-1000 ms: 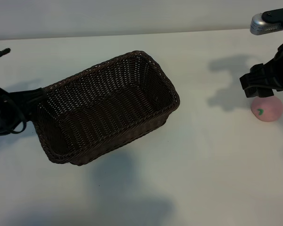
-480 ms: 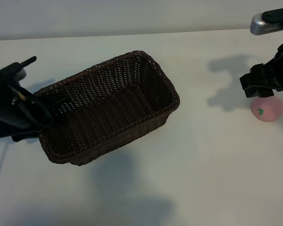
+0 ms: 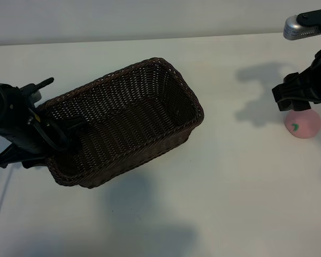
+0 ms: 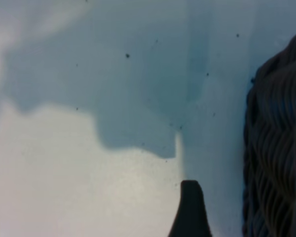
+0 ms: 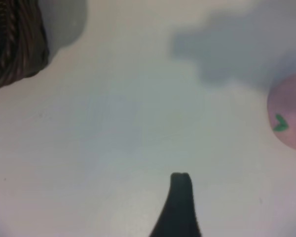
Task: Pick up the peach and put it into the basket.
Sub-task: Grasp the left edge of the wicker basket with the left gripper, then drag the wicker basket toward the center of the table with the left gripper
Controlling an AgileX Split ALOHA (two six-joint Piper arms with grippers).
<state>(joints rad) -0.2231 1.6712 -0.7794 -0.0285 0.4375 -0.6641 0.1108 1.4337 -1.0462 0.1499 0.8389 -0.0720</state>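
While the peach (image 3: 303, 124) is sitting far right on the table (image 3: 230, 187), well apart from the basket (image 3: 166, 64), 2 grippers are standing open and empty: right gripper (image 3: 295, 103) hovering well above the table, off to one side of the peach; left gripper (image 3: 69, 128) crowding the basket's left end.

The outside camera looks down from high up at the white surface (image 3: 230, 203). Each wrist camera sits closer to it. All three see the basket (image 3: 123, 120). The right wrist and outside cameras both see the peach (image 5: 291, 113).
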